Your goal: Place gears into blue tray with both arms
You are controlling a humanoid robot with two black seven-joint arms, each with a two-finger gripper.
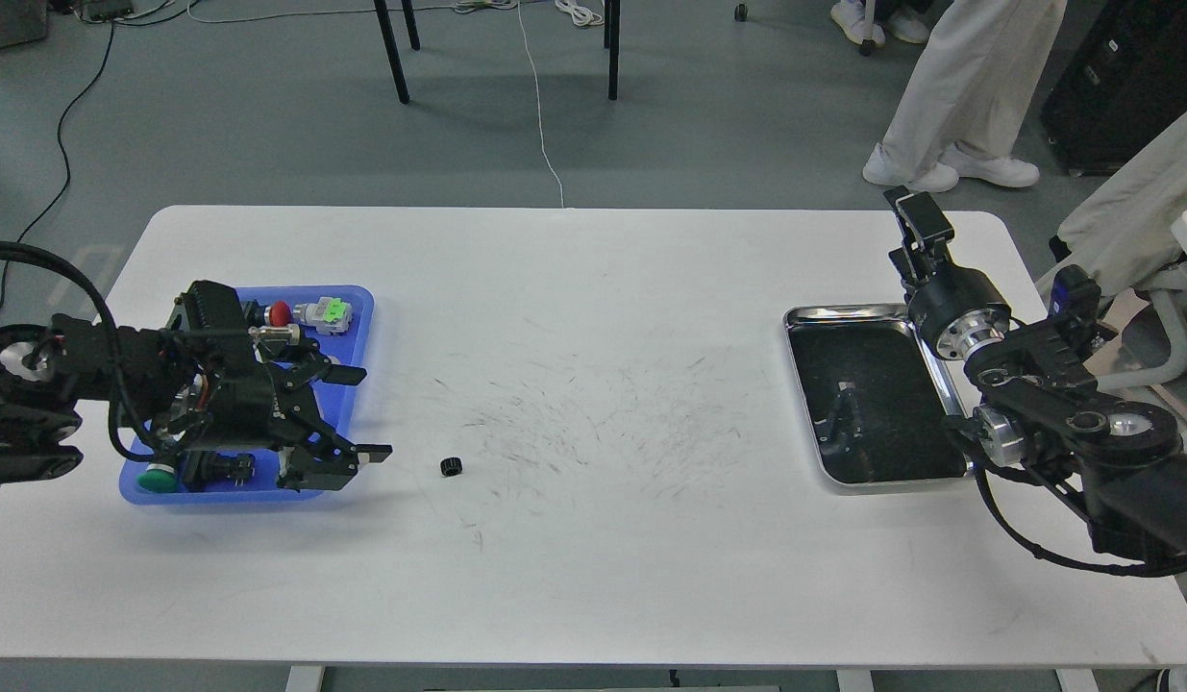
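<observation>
On the left of the white surface (593, 288), the blue tray (362, 317) is holding push-button switches (309, 313) with red and green caps, while the steel tray (848, 317) on the right is showing only its dark interior. One gear (450, 467) is lying on the surface just right of the blue tray; we cannot tell its axis. Our left pincer (358, 415) is hovering with fingers spread over the tray's right edge, gripping nothing, and we cannot tell our right pincer's state.
</observation>
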